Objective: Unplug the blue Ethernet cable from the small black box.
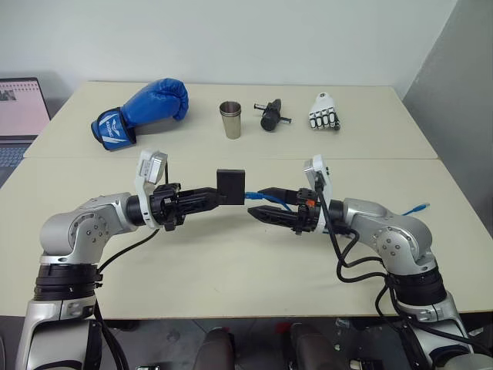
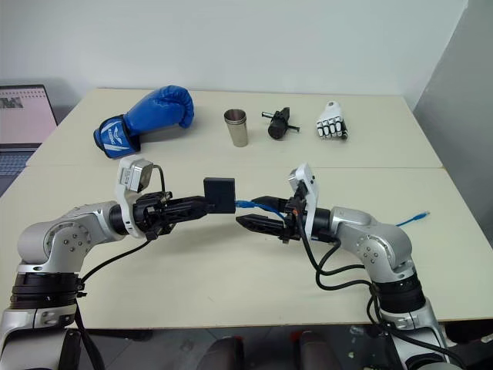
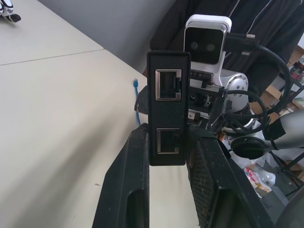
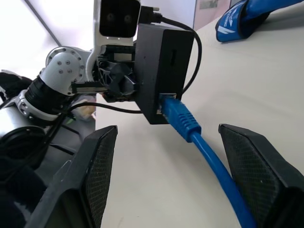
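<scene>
1. Nearest in, the 2 arms meet above the desk (image 1: 231, 270). The left end effector (image 1: 209, 199) is clamped on the small black box (image 1: 230, 187), holding it up off the surface, the plugged port facing the other arm.
2. The right end effector (image 1: 259, 206) faces it with jaws spread wide, 1 finger on each side of the blue Ethernet cable (image 4: 209, 156), gripping nothing.
3. The cable's plug is seated in the box, and the cord trails back over the desk to a loose end (image 1: 420, 207) near the right elbow.
4. To do this step well, my call: close on the stiff boot right behind the plug, not the limp cord, then pull straight out along the port's line while the left arm holds firm. The latch tab probably needs pressing first.
5. The left wrist view shows 2 ports on 1 face of the box, both looking empty; the right wrist view shows the plug seated in a different face.
6. Farther back on the desk: a blue boxing glove (image 1: 142, 110), a metal cup (image 1: 231, 119), a black cylindrical gadget (image 1: 270, 115), a white robotic hand (image 1: 324, 112).
7. A laptop (image 1: 19, 116) sits at far left.
</scene>
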Controlling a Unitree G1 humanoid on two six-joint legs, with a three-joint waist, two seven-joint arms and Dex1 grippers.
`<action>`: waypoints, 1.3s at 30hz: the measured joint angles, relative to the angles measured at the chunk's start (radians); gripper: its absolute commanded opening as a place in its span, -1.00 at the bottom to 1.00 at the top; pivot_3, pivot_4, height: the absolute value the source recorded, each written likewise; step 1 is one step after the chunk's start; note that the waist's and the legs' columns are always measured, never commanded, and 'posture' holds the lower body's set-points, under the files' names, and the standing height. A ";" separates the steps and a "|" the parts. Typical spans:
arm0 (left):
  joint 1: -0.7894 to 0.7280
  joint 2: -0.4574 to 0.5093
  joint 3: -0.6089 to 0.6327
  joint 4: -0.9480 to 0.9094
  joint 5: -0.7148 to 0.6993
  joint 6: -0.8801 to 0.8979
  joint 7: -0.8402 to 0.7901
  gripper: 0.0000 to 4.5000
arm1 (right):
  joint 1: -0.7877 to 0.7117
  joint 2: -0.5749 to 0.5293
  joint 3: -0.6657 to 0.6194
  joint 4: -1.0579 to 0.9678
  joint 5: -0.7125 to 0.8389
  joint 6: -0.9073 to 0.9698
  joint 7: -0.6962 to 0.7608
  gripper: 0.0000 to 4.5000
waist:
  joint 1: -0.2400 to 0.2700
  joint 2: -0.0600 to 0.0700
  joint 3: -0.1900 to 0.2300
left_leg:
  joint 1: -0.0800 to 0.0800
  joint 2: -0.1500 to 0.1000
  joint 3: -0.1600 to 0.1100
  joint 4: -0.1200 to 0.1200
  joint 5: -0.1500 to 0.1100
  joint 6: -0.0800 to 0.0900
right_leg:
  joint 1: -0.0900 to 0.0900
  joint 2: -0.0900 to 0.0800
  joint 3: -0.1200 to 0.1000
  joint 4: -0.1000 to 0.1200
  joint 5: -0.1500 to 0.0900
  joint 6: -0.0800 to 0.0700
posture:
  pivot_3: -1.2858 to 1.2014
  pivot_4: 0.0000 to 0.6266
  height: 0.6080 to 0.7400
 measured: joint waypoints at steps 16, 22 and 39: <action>0.001 0.000 0.000 -0.002 0.000 0.000 0.006 -0.66 | -0.030 0.076 -0.052 0.047 0.050 0.045 -0.062 0.60 | -0.001 0.000 0.000 | 0.000 0.000 0.000 0.000 0.000 0.000 | 0.000 0.000 0.000 0.000 0.000 0.000 | 0.03 -0.52 1.00; 0.001 0.000 0.000 -0.002 0.000 0.000 0.007 -0.66 | -0.030 0.080 -0.051 0.047 0.050 0.045 -0.076 0.60 | -0.001 0.000 0.000 | 0.000 0.000 0.000 0.000 0.000 0.000 | 0.000 0.000 0.000 0.000 0.000 0.000 | 0.03 -0.52 1.00; 0.001 0.000 0.000 -0.002 0.000 0.000 0.006 -0.66 | -0.030 0.067 -0.042 0.049 0.024 0.044 -0.064 -0.08 | -0.001 0.000 0.000 | 0.000 0.000 0.000 0.000 0.000 0.000 | 0.000 0.000 0.000 0.000 0.000 0.000 | 0.03 -0.52 1.00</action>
